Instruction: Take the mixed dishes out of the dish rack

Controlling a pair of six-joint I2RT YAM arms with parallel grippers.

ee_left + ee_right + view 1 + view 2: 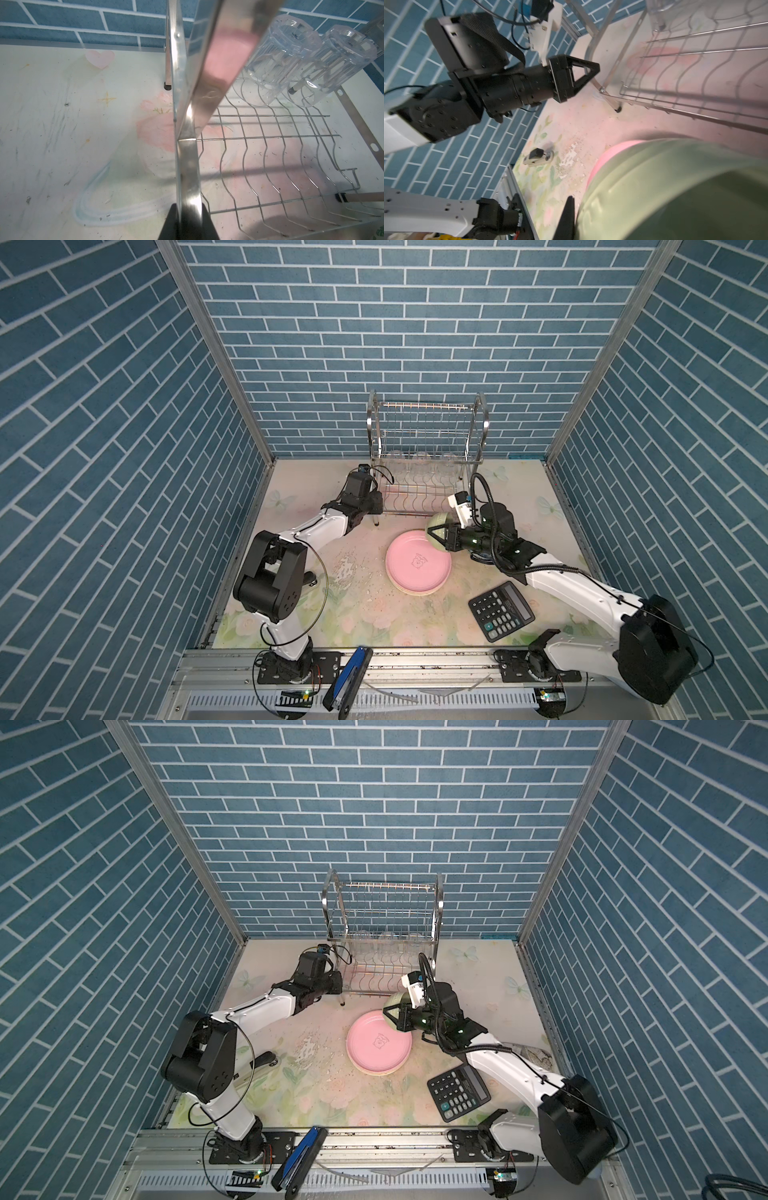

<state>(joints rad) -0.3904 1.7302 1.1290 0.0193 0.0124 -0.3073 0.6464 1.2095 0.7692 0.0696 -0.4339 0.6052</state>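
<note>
**Steel wire rack with glasses; green bowl in grip**

Rear centre, by the back wall: dish rack (428,407), with clear glasses (280,60) tilted at the back of its lower tier. Clenched on its front-left frame strip: left gripper (377,506). Grasping the pale-green bowl (435,521) over the far rim of the pink plate (417,562), which tops a stack mid-table: right gripper (436,537). Front right, beside the right arm: calculator (500,610). Open room: table (365,618), front and left.

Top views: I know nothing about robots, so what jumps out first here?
The pink plate lying flat at the centre stands out first, with the right gripper holding a pale-green bowl at its far rim. Behind them stands the shiny dish rack. The left gripper is clamped on its side frame, and clear glasses sit at the back of its lower tier.
</note>
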